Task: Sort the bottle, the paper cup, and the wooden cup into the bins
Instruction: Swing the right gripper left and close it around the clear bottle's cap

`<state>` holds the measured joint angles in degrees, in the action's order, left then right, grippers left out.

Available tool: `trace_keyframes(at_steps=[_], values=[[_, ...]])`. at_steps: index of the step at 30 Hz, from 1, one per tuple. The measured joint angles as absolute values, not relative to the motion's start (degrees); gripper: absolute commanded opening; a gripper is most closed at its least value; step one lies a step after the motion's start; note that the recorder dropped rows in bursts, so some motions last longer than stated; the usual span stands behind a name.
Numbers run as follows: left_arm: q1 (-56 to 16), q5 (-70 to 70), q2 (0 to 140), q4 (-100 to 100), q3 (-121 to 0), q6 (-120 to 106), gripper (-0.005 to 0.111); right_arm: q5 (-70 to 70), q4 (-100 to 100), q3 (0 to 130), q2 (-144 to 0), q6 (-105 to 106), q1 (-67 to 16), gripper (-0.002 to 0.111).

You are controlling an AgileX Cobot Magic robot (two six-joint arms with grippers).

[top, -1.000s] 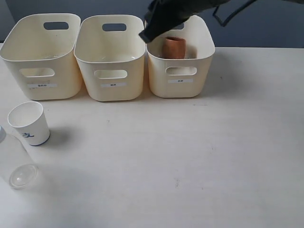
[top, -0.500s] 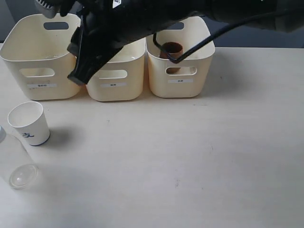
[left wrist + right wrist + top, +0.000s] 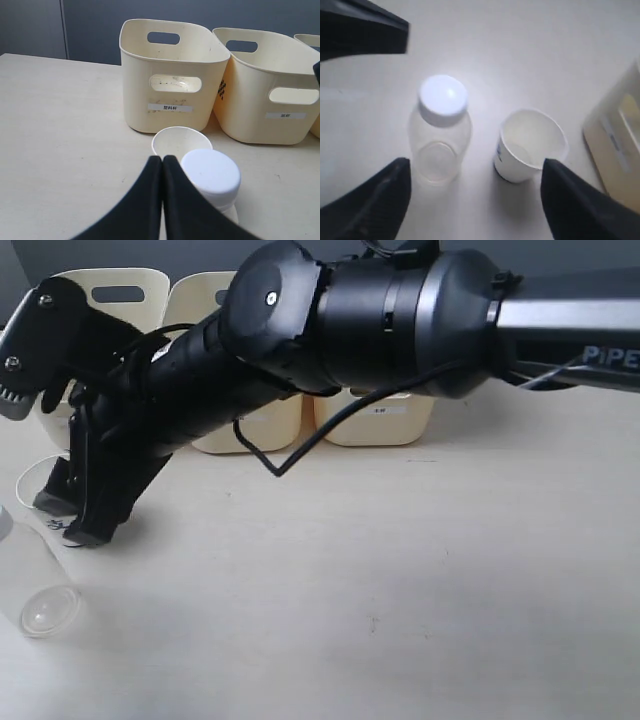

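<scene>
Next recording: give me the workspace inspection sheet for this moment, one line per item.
Surface: pale table, bare where visible.
Job's things: bottle and paper cup upright on the table, apart; three bins in a row; wooden cup not seen, right bin mostly hidden.
Clutter: nothing seen.
Grippers: right gripper open above bottle and cup, touching neither; left gripper shut, empty.
Cables: black cable looping off the right arm.
Surroundings: dark wall behind.

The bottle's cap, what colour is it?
White. The bottle itself is clear, and its cap shows best in the right wrist view.
</scene>
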<state>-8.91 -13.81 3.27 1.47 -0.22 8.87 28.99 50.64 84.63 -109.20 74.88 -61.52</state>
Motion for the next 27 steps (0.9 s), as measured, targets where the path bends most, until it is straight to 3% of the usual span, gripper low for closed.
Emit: trace_keyframes(at_steps=[6,27], values=[[-8.9,-13.8,3.3,1.5,-0.2,8.9,0.0,33.0,65.9,85.3,-111.0,90.6,-61.7,0.069],[-8.9,-13.8,3.3,1.5,-0.2,8.9,0.0,33.3,69.5,92.5,-121.0,98.1,-61.3,0.069]])
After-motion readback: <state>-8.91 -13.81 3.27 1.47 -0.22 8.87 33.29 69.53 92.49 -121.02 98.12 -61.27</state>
